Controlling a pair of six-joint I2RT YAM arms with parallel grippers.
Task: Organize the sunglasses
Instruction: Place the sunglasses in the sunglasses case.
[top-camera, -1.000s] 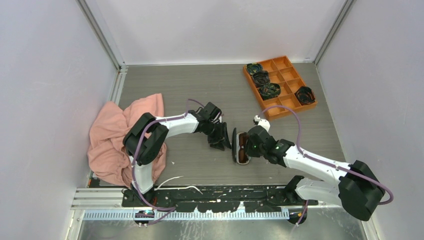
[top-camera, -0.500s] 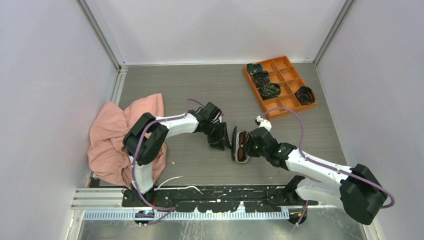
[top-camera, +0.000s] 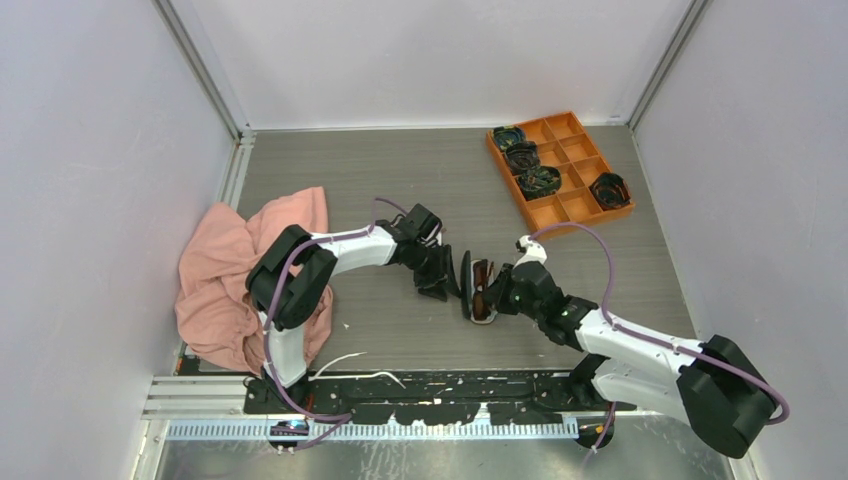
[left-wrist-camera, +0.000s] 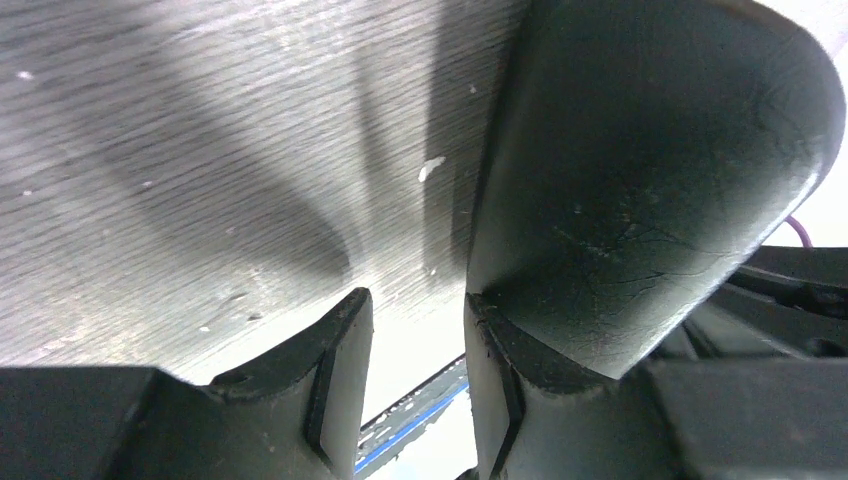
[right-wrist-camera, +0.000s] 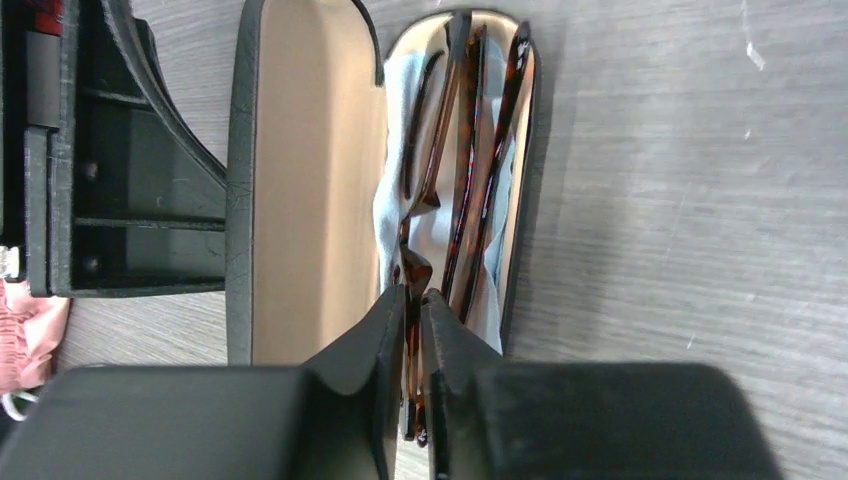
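Inside the lower half of the open black case (right-wrist-camera: 310, 180), the sunglasses (right-wrist-camera: 470, 170) are seen folded, lying on a crumpled light-blue cloth (right-wrist-camera: 395, 220) with the reddish-brown temples running along the length of the shell. From above, the sunglasses (top-camera: 484, 293) and the case (top-camera: 467, 285) are found near the middle of the desk (top-camera: 380, 170), slightly toward 5 o'clock. The tan-lined lid is stood up on the 9 o'clock side of the shell.

The frame is pinched by the right gripper (right-wrist-camera: 410, 300) at the near end of the case. Its fingers (right-wrist-camera: 385, 335) are clenched to a thin slit, with a reddish-brown part of the frame caught in it. In the overhead view this gripper (top-camera: 497, 290) is placed at 3 o'clock of the case.

At 9 o'clock of the case the left gripper (top-camera: 445, 280) is set against the outside of the lid. In its own wrist view the gripper (left-wrist-camera: 415, 300) is seen released, with a narrow gap in which only desk is shown, while the dark outer skin of the lid is pressed against the outer face of one finger (left-wrist-camera: 490, 380).

Toward 1 o'clock on the desk, well apart from the case, an orange divided tray (top-camera: 566, 127) is set at an angle, and four dark coiled bundles (top-camera: 538, 181) are held in separate compartments. At 9 o'clock, a rumpled pink cloth (top-camera: 225, 275) is spread over the desk edge beside the left arm.
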